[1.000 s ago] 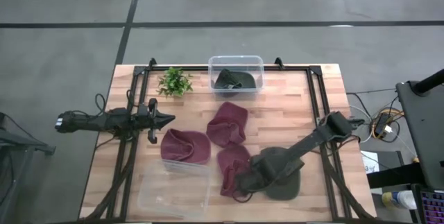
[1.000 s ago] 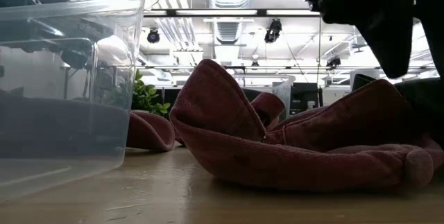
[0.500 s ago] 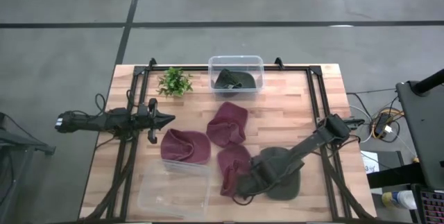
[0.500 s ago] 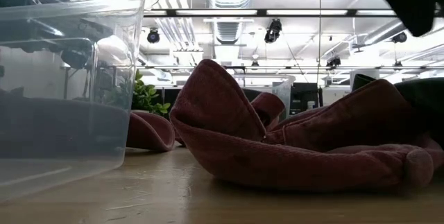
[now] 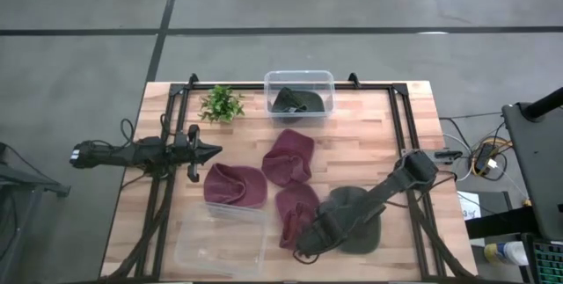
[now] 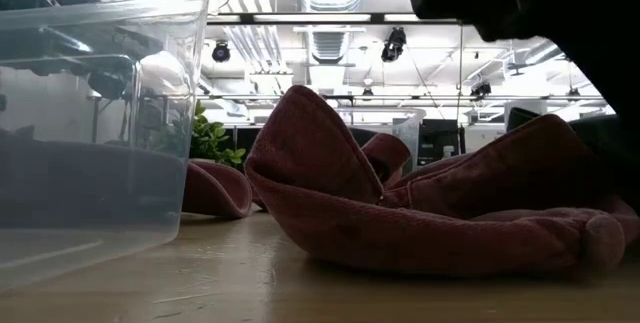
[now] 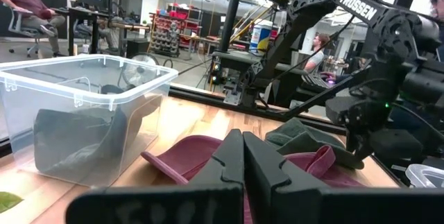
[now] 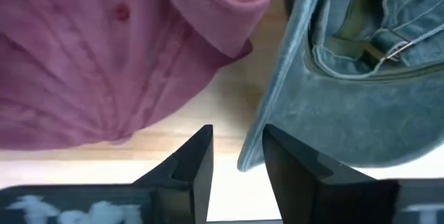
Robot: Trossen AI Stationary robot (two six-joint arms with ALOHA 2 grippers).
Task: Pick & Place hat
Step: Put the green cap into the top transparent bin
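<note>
A faded green hat (image 5: 354, 221) lies flat on the table near its near edge, with the strap and buckle (image 8: 388, 44) showing in the right wrist view. My right gripper (image 5: 305, 246) (image 8: 236, 156) hangs open over the hat's left brim edge, beside a maroon hat (image 5: 295, 214) (image 8: 104, 57). In the low view the right gripper (image 6: 560, 23) shows dark at the upper right. My left gripper (image 5: 209, 151) (image 7: 243, 163) waits shut at the table's left side. A second green hat (image 5: 296, 99) lies in the far clear bin. My right gripper points down from above, with the green hat's brim edge (image 8: 251, 156) in the gap between its fingers. One finger (image 8: 295, 172) stands over the brim. I cannot tell whether the fingers touch it. The hat rests flat on the table.
Two more maroon hats (image 5: 290, 156) (image 5: 236, 185) lie mid-table. An empty clear bin (image 5: 220, 242) (image 6: 90, 113) stands at the near edge, left of my right gripper. A small plant (image 5: 222, 104) sits at the far left. Black frame rails (image 5: 400, 130) run along both sides.
My right gripper has moved toward the table's near edge and a little left, along the green hat's left side. In the low view it stayed at the upper right. The hats have stayed in place.
</note>
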